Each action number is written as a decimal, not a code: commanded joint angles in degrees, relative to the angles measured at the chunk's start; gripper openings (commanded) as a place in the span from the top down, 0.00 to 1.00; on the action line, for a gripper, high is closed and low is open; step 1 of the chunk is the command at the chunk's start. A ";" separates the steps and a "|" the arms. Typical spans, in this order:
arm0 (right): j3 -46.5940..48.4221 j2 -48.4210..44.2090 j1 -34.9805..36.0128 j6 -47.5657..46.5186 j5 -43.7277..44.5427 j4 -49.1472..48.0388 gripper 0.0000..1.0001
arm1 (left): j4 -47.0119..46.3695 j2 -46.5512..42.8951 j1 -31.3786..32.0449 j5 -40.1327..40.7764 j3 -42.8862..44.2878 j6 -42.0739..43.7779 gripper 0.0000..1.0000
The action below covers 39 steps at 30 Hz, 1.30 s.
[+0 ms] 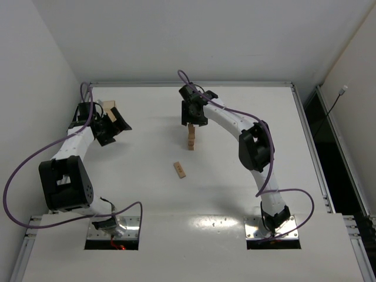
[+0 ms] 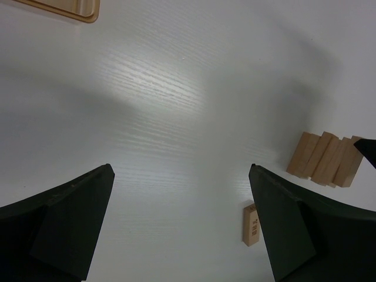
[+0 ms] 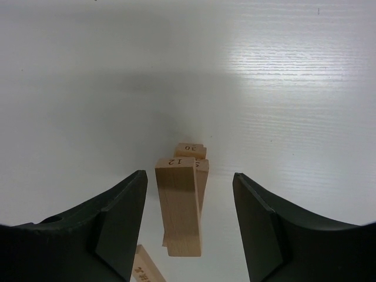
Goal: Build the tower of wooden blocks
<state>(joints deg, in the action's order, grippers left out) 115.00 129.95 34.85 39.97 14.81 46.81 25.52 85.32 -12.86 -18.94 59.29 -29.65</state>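
My right pincer (image 3: 188, 175) hangs open around the top bar (image 3: 179, 205) of the wood block tower (image 1: 191, 138) in the middle of the worktop (image 1: 147, 194), and if I lift it crookedly, a finger can brush this slim stack and topple it.

The table (image 3: 282, 70) under me is white, with a fine grain-like texture and a soft sheen where the light falls. The wood block tower (image 3: 179, 205) is bare pale wood, matt, its ends stamped in dark ink. The fingers (image 3: 117, 229) of my right gripper (image 3: 189, 176) are black plastic, dull and smooth. At the table's near edge, my base plates (image 1: 132, 223) are shiny metal.
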 commanded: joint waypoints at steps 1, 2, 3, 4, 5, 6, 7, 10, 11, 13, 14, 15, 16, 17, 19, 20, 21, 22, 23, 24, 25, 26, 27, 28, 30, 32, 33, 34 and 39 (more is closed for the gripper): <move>0.40 0.13 -0.31 0.90 -0.31 -0.49 0.44 | -1.70 -0.15 -0.85 -0.84 0.22 -0.67 0.00; 0.40 0.13 -0.31 0.90 -0.31 -0.49 0.45 | -1.70 -0.15 -0.85 -0.84 0.22 -0.67 0.00; -0.12 0.13 -0.31 0.90 -0.31 -0.49 0.45 | -1.70 -0.15 -0.85 -0.84 0.22 -0.67 0.00; -0.13 0.13 -0.31 0.90 -0.31 -0.49 0.47 | -1.70 -0.15 -0.85 -0.84 0.22 -0.67 0.00; -0.13 0.13 -0.31 0.90 -0.31 -0.49 0.47 | -1.70 -0.15 -0.85 -0.84 0.22 -0.67 0.00; -0.13 0.13 -0.31 0.90 -0.31 -0.49 0.47 | -1.70 -0.15 -0.85 -0.84 0.22 -0.67 0.00; -0.13 0.13 -0.31 0.90 -0.31 -0.49 0.47 | -1.70 -0.15 -0.85 -0.84 0.22 -0.67 0.00; -0.13 0.65 -0.31 0.90 -0.31 -0.49 0.49 | -1.70 -0.15 -0.85 -0.84 0.22 -0.67 0.00; -0.13 0.66 -0.31 0.90 -0.31 -0.49 0.49 | -1.70 -0.15 -0.85 -0.84 0.22 -0.67 0.00; -0.13 0.66 -0.31 0.90 -0.31 -0.49 0.52 | -1.70 -0.15 -0.85 -0.84 0.22 -0.67 0.00; -0.13 0.66 -0.31 0.90 -0.31 -0.49 0.59 | -1.70 -0.15 -0.85 -0.84 0.22 -0.67 0.00; -0.13 0.66 -0.31 0.90 -0.31 -0.49 0.60 | -1.70 -0.15 -0.85 -0.84 0.22 -0.67 0.00; -0.13 0.66 -0.31 0.90 -0.31 -0.49 0.60 | -1.70 -0.15 -0.85 -0.84 0.22 -0.67 0.00; -0.13 0.66 -0.31 0.90 -0.31 -0.49 0.60 | -1.70 -0.15 -0.85 -0.84 0.22 -0.67 0.00; -0.13 0.66 -0.31 0.90 -0.31 -0.49 0.64 | -1.70 -0.15 -0.85 -0.84 0.22 -0.67 0.00; -0.13 0.66 -0.31 0.90 -0.31 -0.49 0.65 | -1.70 -0.15 -0.85 -0.84 0.22 -0.67 0.00; -0.13 0.66 -0.31 0.90 -0.31 -0.49 0.65 | -1.70 -0.15 -0.85 -0.84 0.22 -0.67 0.00; -0.13 0.66 -0.31 0.90 -0.31 -0.49 0.62 | -1.70 -0.15 -0.85 -0.84 0.22 -0.67 0.00; -0.13 0.66 -0.31 0.90 -0.31 -0.49 0.54 | -2.22 -0.15 -0.85 -0.84 0.22 -0.67 0.00; -0.13 0.66 -0.31 0.90 -0.31 -0.49 0.50 | -2.23 -0.15 -0.85 -0.84 -0.31 -0.67 0.00; -0.13 0.66 -0.31 0.90 -0.31 -0.49 0.47 | -2.23 -0.15 -0.85 -0.84 -0.31 -0.67 0.00; -0.13 0.66 -0.31 0.90 -0.31 -0.49 0.46 | -2.23 -0.15 -0.85 -0.84 -0.31 -0.67 0.00; -0.13 0.66 -0.31 0.90 -0.83 -0.49 0.40 | -2.23 -0.15 -0.85 -0.84 -0.31 -0.67 0.00; -0.13 0.66 -0.31 0.38 -0.83 -0.49 0.39 | -2.23 -0.15 -0.85 -0.84 -0.31 -0.67 0.00; -0.13 0.66 -0.31 0.38 -0.83 -1.02 0.35 | -2.23 -0.15 -0.85 -0.84 -0.31 -0.67 0.00; -0.13 0.13 -0.31 -0.84 -1.54 -1.54 0.33 | -2.23 -0.15 -0.85 -0.84 -0.31 -0.67 0.00; -0.13 -0.66 -0.31 -0.85 -1.54 -1.54 0.32 | -2.23 -0.15 -0.85 -0.84 -0.31 -0.67 0.00; -0.13 -1.27 -0.31 -1.55 -1.54 -2.15 0.32 | -2.23 -0.67 -0.85 -0.84 -0.31 -0.67 0.00; -6.87 -10.66 2.32 -7.86 1.18 -7.24 0.32 | -2.23 -2.78 -0.85 -0.84 -1.45 -0.15 0.00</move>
<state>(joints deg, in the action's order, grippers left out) 111.74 128.42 35.27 37.36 14.17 44.53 24.86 85.21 -12.86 -18.96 59.02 -29.63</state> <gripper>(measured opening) 0.677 0.996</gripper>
